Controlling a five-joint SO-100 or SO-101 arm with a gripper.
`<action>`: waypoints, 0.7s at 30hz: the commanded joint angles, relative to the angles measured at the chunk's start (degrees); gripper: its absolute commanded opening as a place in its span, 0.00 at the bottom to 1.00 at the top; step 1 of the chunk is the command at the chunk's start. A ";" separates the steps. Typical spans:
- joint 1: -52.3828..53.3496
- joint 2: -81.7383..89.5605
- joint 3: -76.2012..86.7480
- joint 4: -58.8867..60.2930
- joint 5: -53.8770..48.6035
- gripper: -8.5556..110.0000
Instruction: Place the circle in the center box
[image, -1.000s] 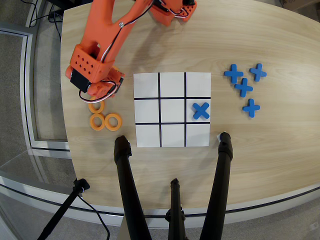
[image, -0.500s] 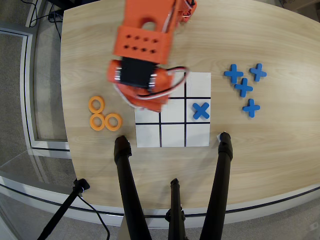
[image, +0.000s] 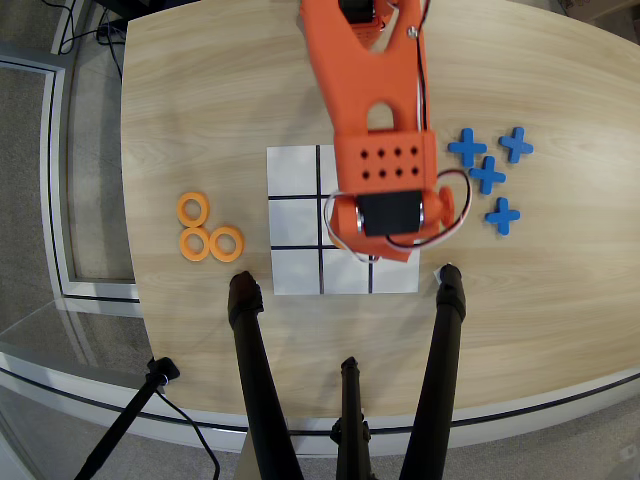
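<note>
Three orange rings (image: 209, 231) lie in a cluster on the wooden table, left of the grid. The edge of a fourth ring shows under the wrist, at the center box. The white 3x3 grid (image: 295, 270) lies at the table's middle. My orange arm reaches in from the top, and its wrist and black motor (image: 390, 213) hang over the grid's middle and right column. The center box (image: 328, 240) is mostly covered by the wrist; only a sliver at its left shows. The gripper's fingers are hidden under the wrist, but they are shut; I cannot tell whether they hold anything.
Four blue cross pieces (image: 488, 174) lie to the right of the grid. Black tripod legs (image: 250, 360) rise over the table's near edge, one just below the grid's lower left corner and one (image: 447, 320) right of its lower right corner.
</note>
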 joint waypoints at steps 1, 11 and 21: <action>0.70 -4.57 -5.01 -0.88 0.35 0.07; 1.93 -9.14 -1.93 -2.64 0.09 0.07; 3.16 -11.51 0.00 -5.01 -0.09 0.07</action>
